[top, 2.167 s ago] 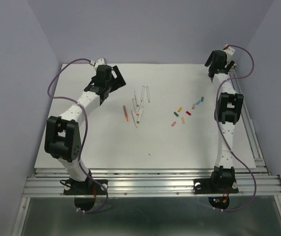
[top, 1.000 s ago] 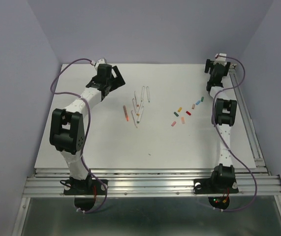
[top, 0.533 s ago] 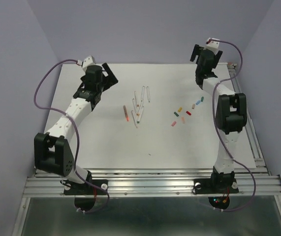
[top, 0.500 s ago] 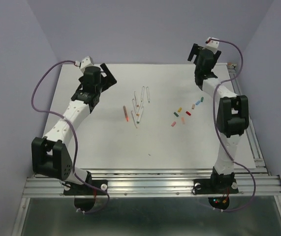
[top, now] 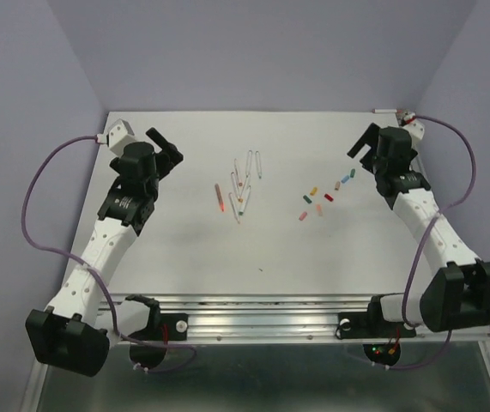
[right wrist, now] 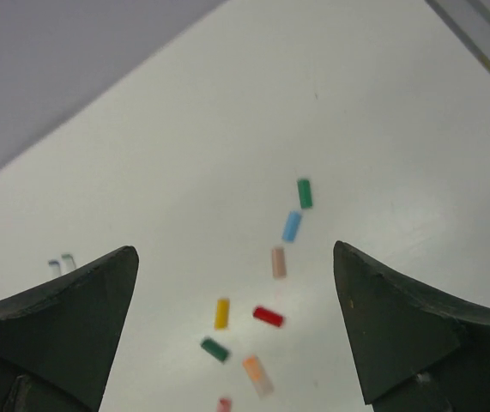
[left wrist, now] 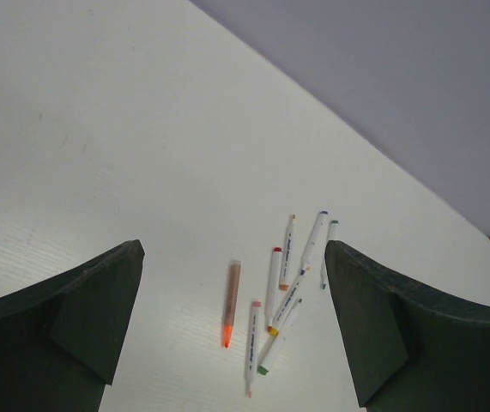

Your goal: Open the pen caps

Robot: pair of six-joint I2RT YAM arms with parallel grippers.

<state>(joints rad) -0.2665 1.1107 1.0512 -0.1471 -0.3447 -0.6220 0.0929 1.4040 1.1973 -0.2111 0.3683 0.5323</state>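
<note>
Several pen caps (top: 320,196) lie loose on the white table, right of centre, in red, orange, yellow, green, blue and pink. In the right wrist view the pen caps (right wrist: 268,316) lie on the table beyond my open right gripper (right wrist: 235,249). The uncapped white pens (top: 243,182) lie in a loose bunch left of centre, an orange pen (top: 219,197) beside them. The left wrist view shows the pens (left wrist: 281,287) beyond my open left gripper (left wrist: 232,246). From above, the left gripper (top: 168,147) hangs left of the pens and the right gripper (top: 360,145) just right of the caps. Neither holds anything.
The white table board (top: 227,249) is walled in purple at the back and both sides. A metal rail (right wrist: 485,34) runs along its right edge, and another rail (top: 262,313) crosses the front by the arm bases. Cables loop outward from both wrists.
Both arms have swung outward and toward the near edge. The left gripper has moved left and nearer, the right gripper nearer and higher. Pens and caps lie as before.
</note>
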